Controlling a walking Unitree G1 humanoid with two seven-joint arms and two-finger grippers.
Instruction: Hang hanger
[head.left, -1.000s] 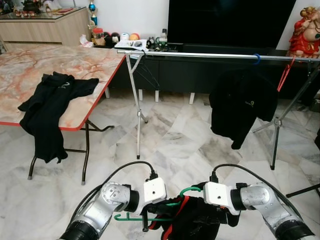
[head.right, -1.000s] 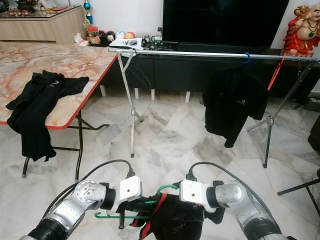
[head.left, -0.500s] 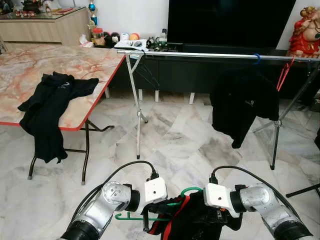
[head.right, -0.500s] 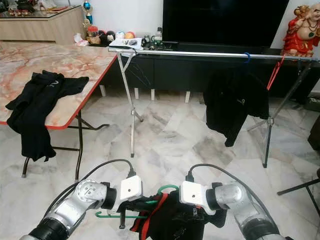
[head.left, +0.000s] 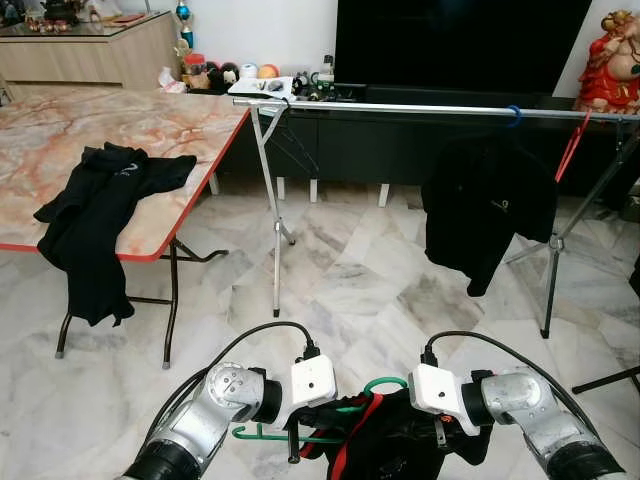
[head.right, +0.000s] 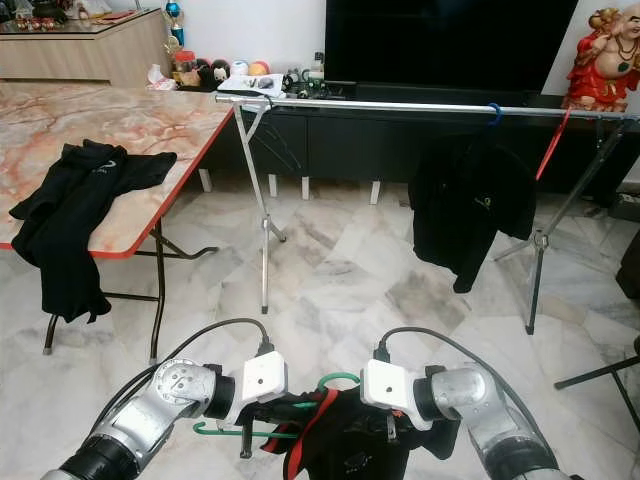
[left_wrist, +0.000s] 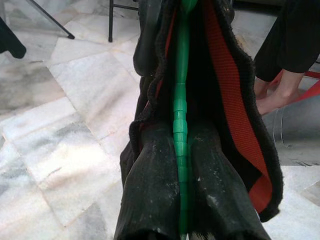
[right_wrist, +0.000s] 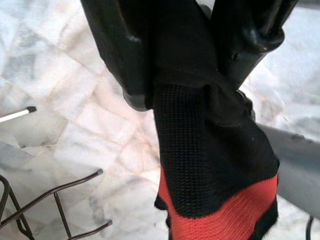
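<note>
Left wrist view shows my left tool pressed together on the green hanger, its thin bar pinched between the two fingers, with the black garment with red trim draped along it. My right tool pinches a fold of that same garment between its fingers. Both tools hold the bundle low in front of me, above the marble floor. Well ahead stands the silver clothes rail, where a black shirt hangs. Another black garment lies on the desk at my left.
</note>
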